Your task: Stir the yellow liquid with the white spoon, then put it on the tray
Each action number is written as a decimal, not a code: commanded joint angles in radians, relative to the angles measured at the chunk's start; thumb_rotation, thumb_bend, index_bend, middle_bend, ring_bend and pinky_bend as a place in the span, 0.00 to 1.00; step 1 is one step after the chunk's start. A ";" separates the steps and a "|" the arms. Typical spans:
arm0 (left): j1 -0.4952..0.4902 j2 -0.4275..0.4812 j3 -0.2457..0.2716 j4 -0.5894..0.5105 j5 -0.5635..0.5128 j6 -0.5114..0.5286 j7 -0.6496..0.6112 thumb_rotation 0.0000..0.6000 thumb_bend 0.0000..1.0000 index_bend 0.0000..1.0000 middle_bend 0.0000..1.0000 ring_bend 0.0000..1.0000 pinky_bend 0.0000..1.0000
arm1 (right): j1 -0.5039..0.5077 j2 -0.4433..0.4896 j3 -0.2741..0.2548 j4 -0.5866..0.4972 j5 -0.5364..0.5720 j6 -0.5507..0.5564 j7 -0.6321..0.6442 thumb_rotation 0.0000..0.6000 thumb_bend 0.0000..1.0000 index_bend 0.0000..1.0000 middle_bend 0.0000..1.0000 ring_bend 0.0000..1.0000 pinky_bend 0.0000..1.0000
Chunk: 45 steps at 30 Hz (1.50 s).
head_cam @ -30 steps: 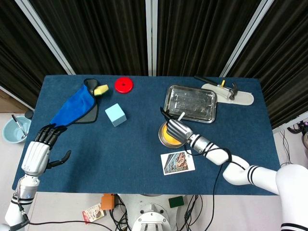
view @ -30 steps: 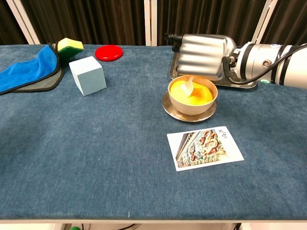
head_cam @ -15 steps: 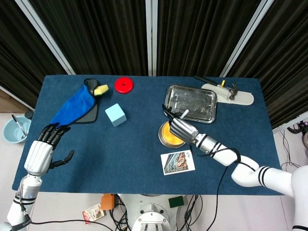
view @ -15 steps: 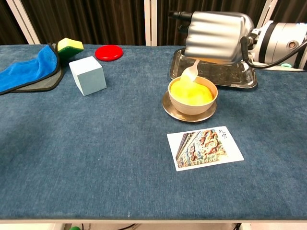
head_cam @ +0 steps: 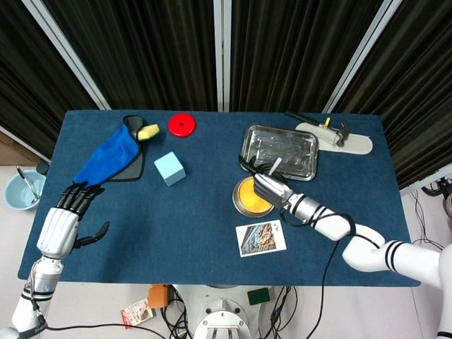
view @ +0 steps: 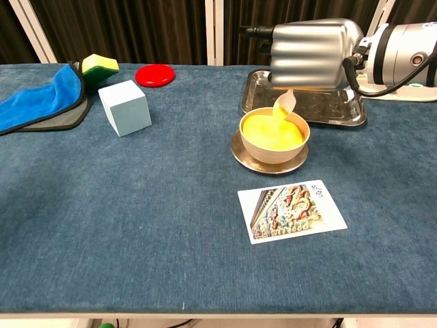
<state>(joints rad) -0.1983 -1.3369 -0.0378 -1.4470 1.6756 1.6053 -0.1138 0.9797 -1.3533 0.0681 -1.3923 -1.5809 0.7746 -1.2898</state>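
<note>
A tan bowl (view: 272, 147) of yellow liquid (view: 273, 130) stands on a saucer mid-table, also seen as the bowl (head_cam: 247, 198) in the head view. My right hand (view: 311, 55) grips the white spoon (view: 284, 104), whose bowl hangs just above the liquid's far edge. In the head view the right hand (head_cam: 270, 186) shows the spoon handle (head_cam: 274, 166) sticking up toward the metal tray (head_cam: 280, 152). The tray (view: 328, 109) lies right behind the bowl. My left hand (head_cam: 60, 226) hovers open at the table's near left corner.
A picture card (view: 291, 210) lies in front of the bowl. A light blue cube (view: 125, 107), red disc (view: 154, 74), yellow-green sponge (view: 100, 65) and blue cloth (view: 37, 102) sit at the left. A white pad with tools (head_cam: 335, 135) lies to the right of the tray.
My right hand lifted the spoon out of the yellow liquid and shifted it toward the tray. The left hand barely moved.
</note>
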 commanded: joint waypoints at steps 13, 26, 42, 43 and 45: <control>0.010 -0.016 0.005 0.042 -0.017 -0.002 -0.037 0.68 0.30 0.19 0.17 0.10 0.13 | 0.024 -0.125 -0.026 0.097 0.019 -0.051 0.004 1.00 0.58 0.70 0.56 0.25 0.00; 0.018 -0.020 0.005 0.054 -0.011 0.018 -0.051 0.70 0.30 0.19 0.17 0.10 0.13 | 0.048 -0.073 -0.007 0.043 -0.036 0.000 0.019 1.00 0.58 0.70 0.56 0.25 0.00; 0.023 -0.045 0.004 0.081 -0.010 0.029 -0.072 0.68 0.30 0.19 0.17 0.10 0.13 | 0.112 0.074 0.025 -0.143 0.102 -0.164 -0.211 1.00 0.53 0.70 0.56 0.24 0.00; 0.023 -0.046 0.004 0.083 -0.011 0.029 -0.073 0.69 0.30 0.19 0.17 0.10 0.13 | 0.117 0.075 0.024 -0.145 0.113 -0.172 -0.225 1.00 0.53 0.70 0.56 0.24 0.00; 0.025 -0.047 0.003 0.086 -0.013 0.030 -0.075 0.70 0.30 0.19 0.17 0.10 0.13 | 0.125 0.073 0.025 -0.147 0.144 -0.179 -0.258 1.00 0.53 0.70 0.56 0.23 0.00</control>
<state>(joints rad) -0.1739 -1.3842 -0.0344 -1.3616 1.6631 1.6351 -0.1889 1.0947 -1.2822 0.0926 -1.5334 -1.4575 0.6061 -1.5264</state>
